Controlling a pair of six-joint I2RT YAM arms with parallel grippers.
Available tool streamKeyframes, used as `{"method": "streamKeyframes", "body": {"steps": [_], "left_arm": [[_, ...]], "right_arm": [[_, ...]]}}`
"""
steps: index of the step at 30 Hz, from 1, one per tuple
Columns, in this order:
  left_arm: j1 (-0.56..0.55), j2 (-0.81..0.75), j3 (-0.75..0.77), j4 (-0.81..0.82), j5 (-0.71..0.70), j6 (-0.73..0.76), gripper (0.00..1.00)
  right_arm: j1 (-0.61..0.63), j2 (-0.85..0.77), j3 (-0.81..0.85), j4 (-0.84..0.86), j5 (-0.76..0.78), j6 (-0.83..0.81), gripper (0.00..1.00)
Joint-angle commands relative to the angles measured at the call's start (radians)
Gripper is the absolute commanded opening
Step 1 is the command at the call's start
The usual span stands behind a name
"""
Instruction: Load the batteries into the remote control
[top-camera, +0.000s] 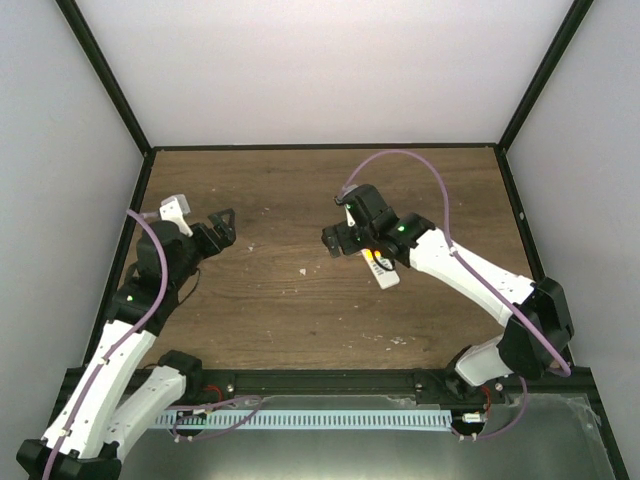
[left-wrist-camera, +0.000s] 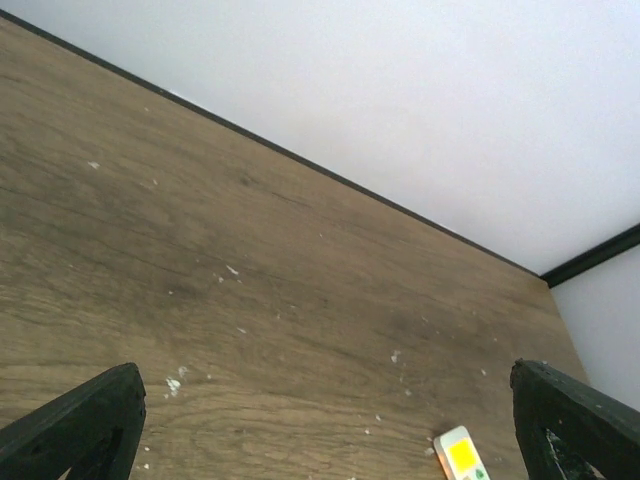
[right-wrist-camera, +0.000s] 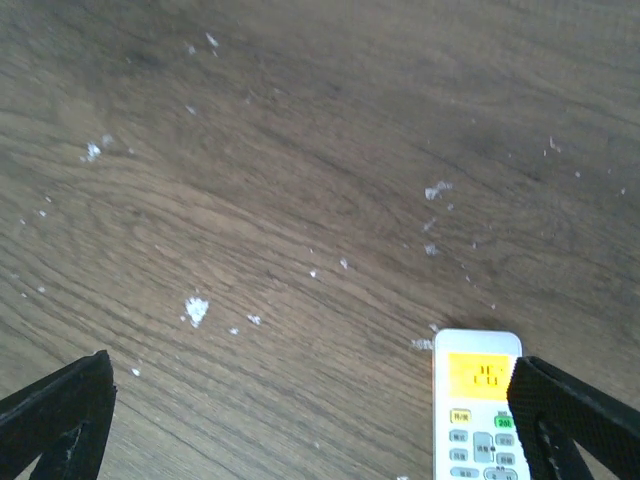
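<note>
Both sets of jaws stand wide and empty: the left gripper (left-wrist-camera: 322, 378) hangs released over bare table (left-wrist-camera: 250, 260), and the right gripper (right-wrist-camera: 310, 365) is spread just as wide, gripping nothing. The remote control (right-wrist-camera: 478, 410) lies face up at 5 o'clock in the right wrist view, its yellow display (right-wrist-camera: 485, 374) glowing and its edge just beside the finger (right-wrist-camera: 575, 420) at 4 o'clock. By my reading the loading is done and a clean exit is what counts. Lift straight up with no sideways sweep, so that finger does not nudge the remote. The batteries are nowhere in sight, and the remote's back faces the wood, so their seating cannot be checked. Its lower end is cut off, and from above the right gripper overlaps it.
</note>
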Motion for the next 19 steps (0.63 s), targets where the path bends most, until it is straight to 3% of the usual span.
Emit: {"method": "streamKeyframes", "body": {"steps": [1,19], "left_arm": [[0.004,0.016,0.049,-0.08,-0.081,0.042,1.0],[0.003,0.009,0.028,-0.067,-0.114,0.022,1.0]], "right_arm": [[-0.004,-0.071,0.015,0.087,-0.018,0.015,1.0],[-0.005,-0.077,0.025,0.078,-0.009,0.014,1.0]]}}
